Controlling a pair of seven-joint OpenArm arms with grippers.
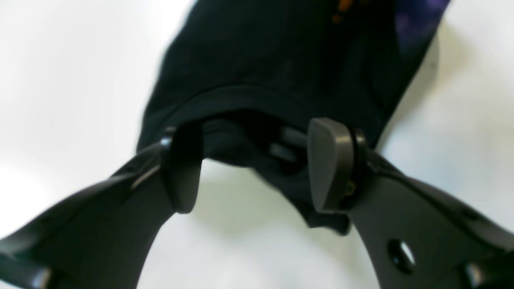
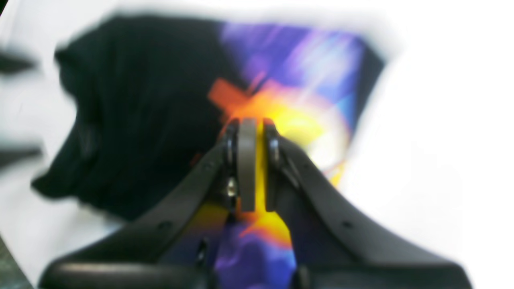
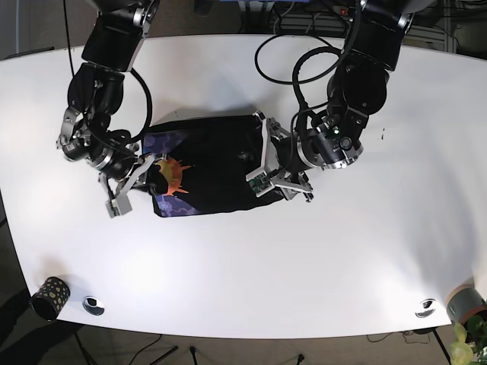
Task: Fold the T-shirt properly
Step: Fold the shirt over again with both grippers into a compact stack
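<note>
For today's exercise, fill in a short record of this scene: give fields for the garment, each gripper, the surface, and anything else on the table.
garment: black T-shirt with a purple and orange print, partly folded, lying mid-table
right gripper: shut and empty, above the print of the shirt
left gripper: open, fingers either side of the shirt's black edge
surface: white table
other items: small patterned cup at the near corner
</note>
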